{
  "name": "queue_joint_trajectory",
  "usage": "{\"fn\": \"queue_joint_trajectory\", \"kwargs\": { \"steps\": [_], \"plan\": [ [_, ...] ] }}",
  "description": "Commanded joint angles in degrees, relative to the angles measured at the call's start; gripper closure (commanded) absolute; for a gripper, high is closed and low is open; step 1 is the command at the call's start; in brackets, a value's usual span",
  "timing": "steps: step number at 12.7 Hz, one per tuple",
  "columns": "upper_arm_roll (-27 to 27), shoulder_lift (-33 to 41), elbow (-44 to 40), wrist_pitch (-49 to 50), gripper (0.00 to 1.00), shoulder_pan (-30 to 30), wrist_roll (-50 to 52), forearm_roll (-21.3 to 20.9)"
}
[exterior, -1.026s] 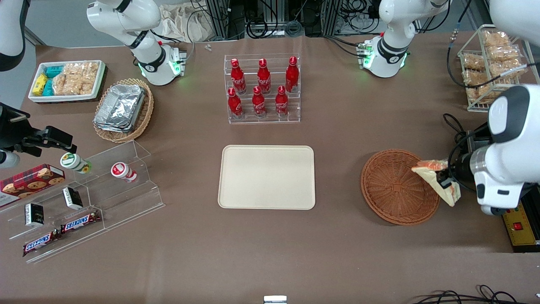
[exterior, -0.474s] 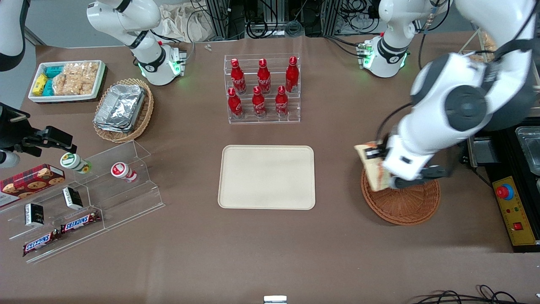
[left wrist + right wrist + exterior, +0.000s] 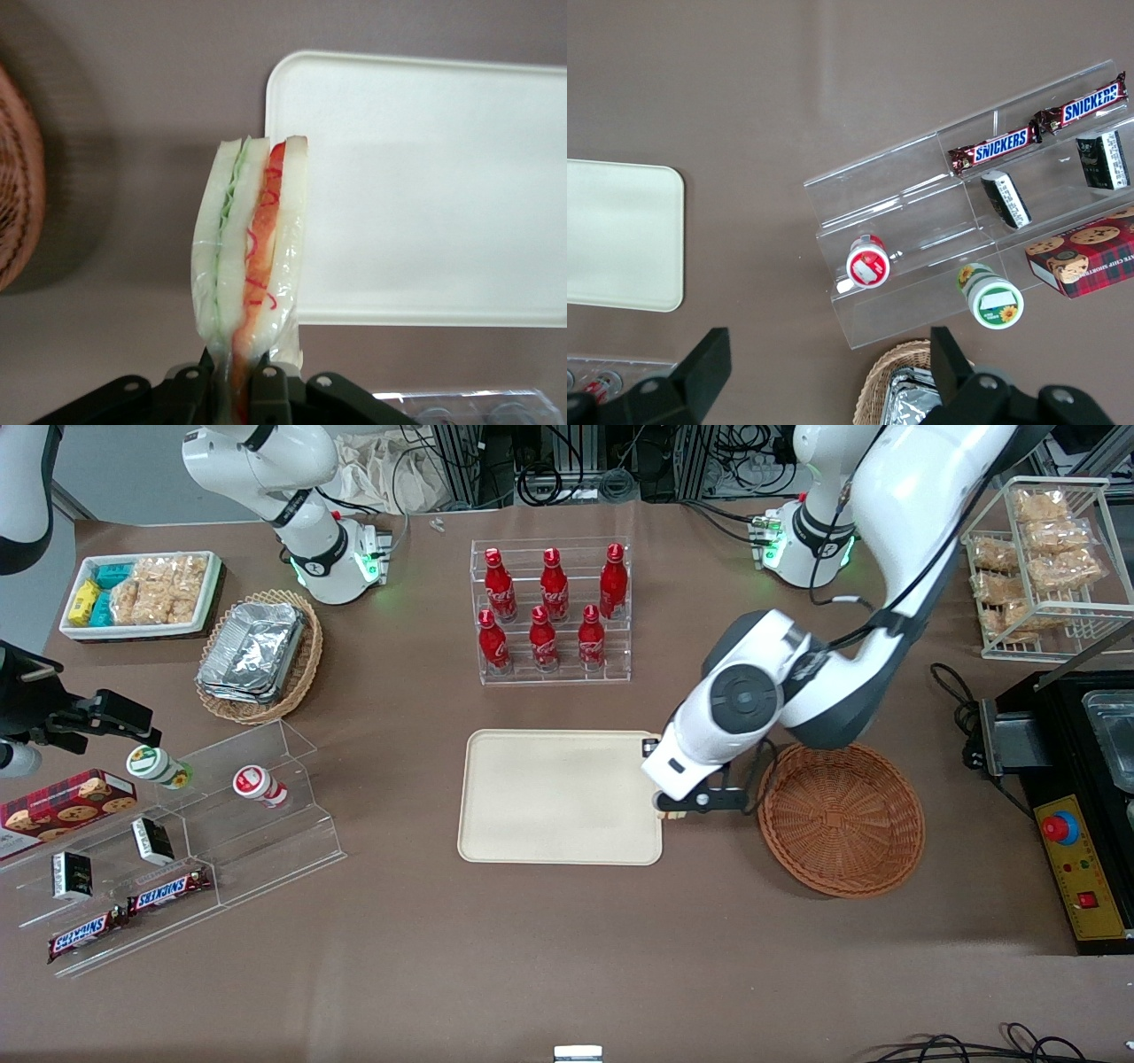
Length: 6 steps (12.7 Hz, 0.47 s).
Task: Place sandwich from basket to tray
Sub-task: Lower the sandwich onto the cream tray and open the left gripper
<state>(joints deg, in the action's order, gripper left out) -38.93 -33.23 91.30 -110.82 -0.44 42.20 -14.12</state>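
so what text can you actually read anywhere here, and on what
"SNICKERS" on two candy bars lying on the clear acrylic stand.
Red bottles: white script, too small to read.
Cookie box, small cups: unreadable.
The end effector holds the sandwich, which has no label.

wrapped sandwich in pincer above tray edge, beside basket

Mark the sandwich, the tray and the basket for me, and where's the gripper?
sandwich (image 3: 251,257): left wrist view, its layered cut edge.
tray (image 3: 558,797): front view, bare middle.
basket (image 3: 842,819): front view, woven floor.
gripper (image 3: 237,376): left wrist view, shut on the sandwich's end, over the tray's edge nearest the basket.
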Motion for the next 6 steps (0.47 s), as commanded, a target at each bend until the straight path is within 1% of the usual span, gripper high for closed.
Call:
{"fn": "queue_joint_trajectory", "kwargs": {
  "steps": [1, 4, 6],
  "plan": [
    [0.0, -4.1, -0.5, -3.5, 1.00, -2.5, 4.9, -4.9],
    [0.3, -9.2, -0.6, -6.4, 1.00, -5.6, 9.1, -11.0],
    [0.6, -11.2, -0.5, -9.1, 1.00, -6.6, 13.5, -14.7]
  ]
}}
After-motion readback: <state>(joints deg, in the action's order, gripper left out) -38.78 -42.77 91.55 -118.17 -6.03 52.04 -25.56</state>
